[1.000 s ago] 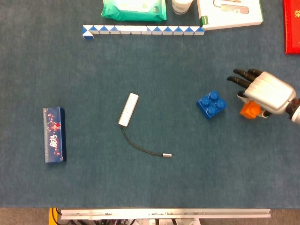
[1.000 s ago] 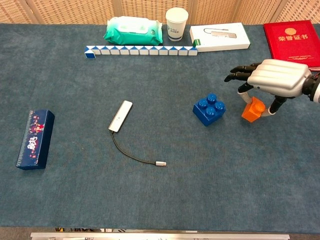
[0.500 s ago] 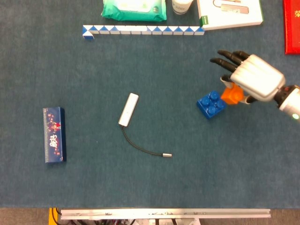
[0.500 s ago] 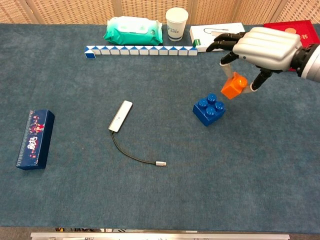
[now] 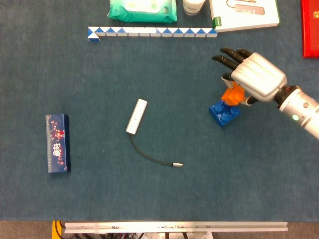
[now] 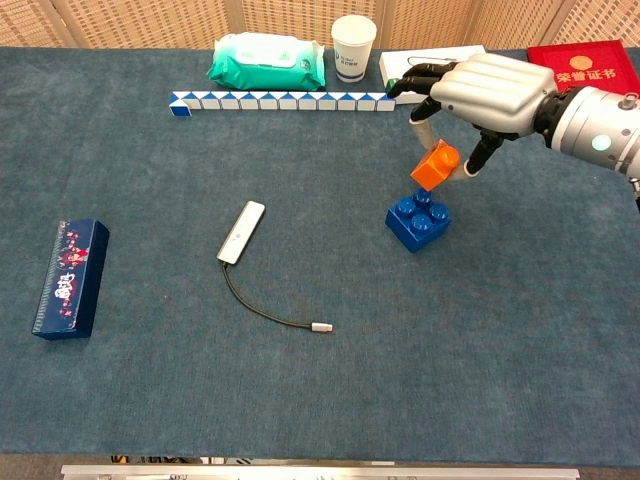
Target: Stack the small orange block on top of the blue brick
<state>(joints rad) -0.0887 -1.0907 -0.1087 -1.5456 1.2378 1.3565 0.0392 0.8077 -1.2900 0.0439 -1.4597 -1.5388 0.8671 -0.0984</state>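
Note:
The blue brick [image 5: 224, 112] [image 6: 417, 222] lies on the blue cloth, right of centre. My right hand [image 5: 251, 76] [image 6: 484, 88] holds the small orange block [image 5: 233, 94] [image 6: 435, 166] tilted in the air. In the chest view the block hangs just above the brick's studs with a small gap. In the head view the block overlaps the brick's far edge. The other fingers [image 5: 229, 54] stretch out to the left. My left hand shows in neither view.
A white dongle with a black cable [image 5: 136, 116] lies mid-table. A dark blue box [image 5: 58, 143] sits at the left. Along the back: a blue-white snake toy [image 5: 152, 32], wipes pack [image 6: 266, 60], paper cup [image 6: 353, 46], white box [image 6: 440, 73], red booklet [image 6: 582, 62].
My right hand lifted the orange block off the cloth to the right of the brick and carried it left and up, to just above the brick.

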